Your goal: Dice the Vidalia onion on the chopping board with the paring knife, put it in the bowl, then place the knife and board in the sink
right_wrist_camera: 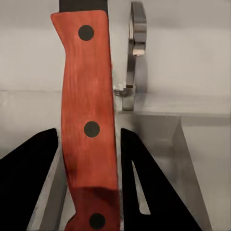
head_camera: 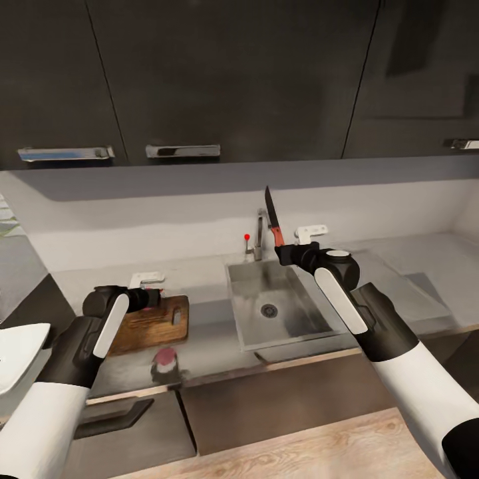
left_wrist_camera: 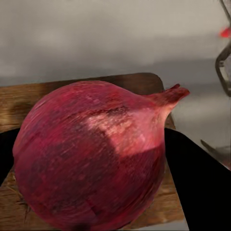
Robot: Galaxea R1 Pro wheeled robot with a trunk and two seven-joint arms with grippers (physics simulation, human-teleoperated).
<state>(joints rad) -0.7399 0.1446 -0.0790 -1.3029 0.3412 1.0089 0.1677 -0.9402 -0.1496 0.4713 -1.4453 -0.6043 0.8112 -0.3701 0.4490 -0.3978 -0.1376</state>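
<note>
Between right gripper [right_wrist_camera: 89,168] jaws: knife [right_wrist_camera: 87,120] clamped by its red handle, blade upright. Left gripper [left_wrist_camera: 91,192] jaws clamp dark-red onion [left_wrist_camera: 91,159] over board [left_wrist_camera: 19,103].

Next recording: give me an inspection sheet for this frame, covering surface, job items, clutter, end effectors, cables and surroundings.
Surface: grey countertop, steel sink set in it, basin empty.
Job items: onion held over the board; knife held upright, blade up, above the sink; white bowl at the far left edge.
Clutter: a reddish blurred patch on the counter in front of the board, cannot tell what.
End effectors: left end effector shut on the onion; right end effector shut on the knife handle.
Cables: nothing seen.
Surroundings: black upper cabinets, tap, wood floor.
</note>
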